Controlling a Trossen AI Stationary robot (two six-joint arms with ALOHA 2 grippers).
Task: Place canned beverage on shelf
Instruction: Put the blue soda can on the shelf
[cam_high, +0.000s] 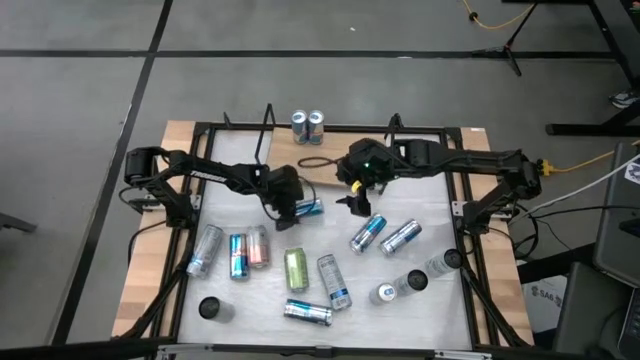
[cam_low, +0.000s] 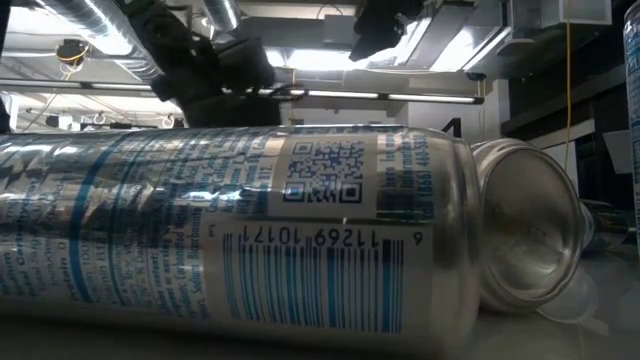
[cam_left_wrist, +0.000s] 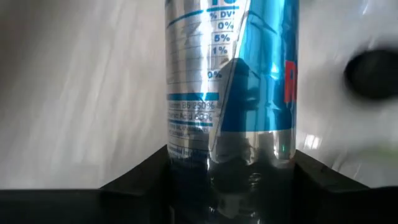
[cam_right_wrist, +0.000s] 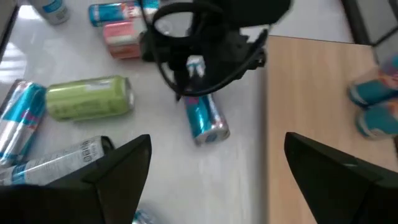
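At the table's left, three cans lie side by side: a silver can (cam_high: 205, 249), a blue-and-red can (cam_high: 238, 256) and a pink can (cam_high: 259, 246). Beside them lie a green can (cam_high: 296, 268) and a silver-and-blue can (cam_high: 334, 281), and a further silver can (cam_high: 307, 313) lies nearer the front edge.

The left gripper (cam_high: 290, 209) carries a blue-and-silver can (cam_high: 308, 208) over the white table (cam_high: 440, 200) near its middle. In the left wrist view that can (cam_left_wrist: 231, 87) sits between the two dark fingers (cam_left_wrist: 140, 180), held by both.

The right gripper (cam_high: 357, 203) hangs just to the right, fingers spread apart and holding nothing.

At the back of the table stands the shelf (cam_high: 330, 170), a light wooden board, with two upright cans (cam_high: 307, 125) at its far edge.

Right of centre lie two more blue-and-silver cans (cam_high: 384, 235).
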